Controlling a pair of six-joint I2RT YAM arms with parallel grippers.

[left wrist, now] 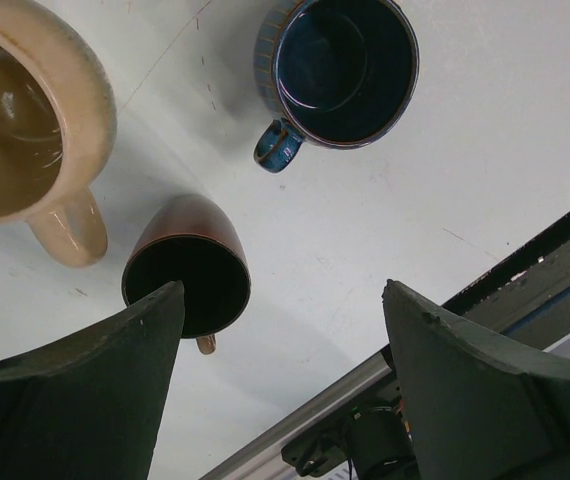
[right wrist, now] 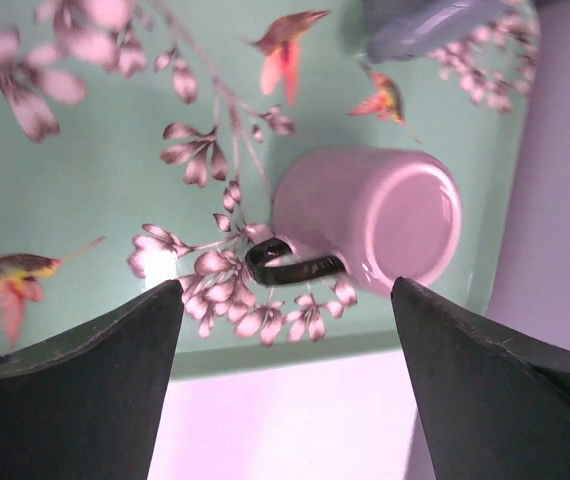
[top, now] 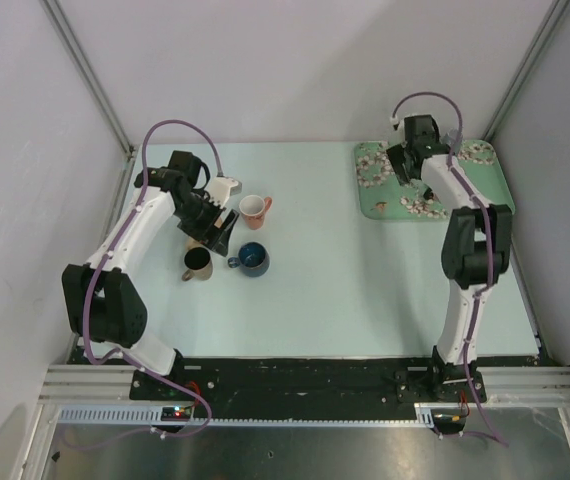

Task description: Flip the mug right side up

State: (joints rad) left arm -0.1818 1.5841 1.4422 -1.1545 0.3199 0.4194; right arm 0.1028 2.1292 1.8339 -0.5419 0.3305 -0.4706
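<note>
A pale mug (right wrist: 370, 215) with a dark handle (right wrist: 290, 263) stands upside down on the green floral tray (right wrist: 85, 200), its flat base facing up. My right gripper (right wrist: 287, 295) is open and empty, hovering over the tray just short of the mug, handle side nearest. In the top view the right gripper (top: 405, 160) is over the tray (top: 485, 185) at the back right, and the arm hides the mug. My left gripper (top: 217, 232) is open and empty above a group of upright mugs.
Under the left gripper (left wrist: 283, 300) stand a tan mug (left wrist: 15, 110), a dark brown mug (left wrist: 187, 265) and a blue mug (left wrist: 337, 70). A pink mug (top: 255, 207) stands behind them. A grey object (right wrist: 435, 20) lies on the tray.
</note>
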